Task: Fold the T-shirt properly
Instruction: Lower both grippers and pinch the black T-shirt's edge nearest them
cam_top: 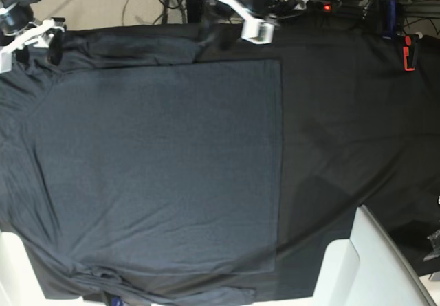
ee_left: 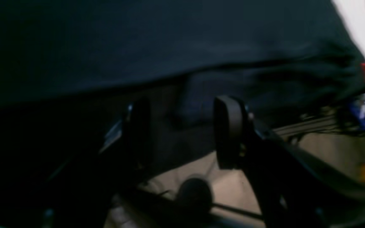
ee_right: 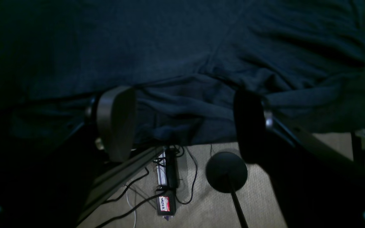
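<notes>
Left wrist view: blurry, but the left hand (ee_left: pixel 182 133) is partly open and empty, hanging just off the far edge, dark cloth ahead of its pads. Right wrist view: the right hand (ee_right: pixel 182 123) is released too, fingers wide apart and clear of the rumpled shirt (ee_right: pixel 182 63) edge. Base view: the shirt (cam_top: pixel 158 161) lies flat on the black-draped worktop (cam_top: pixel 344 127), likely spread ready for a first fold, both hands poised at its far edge.
</notes>
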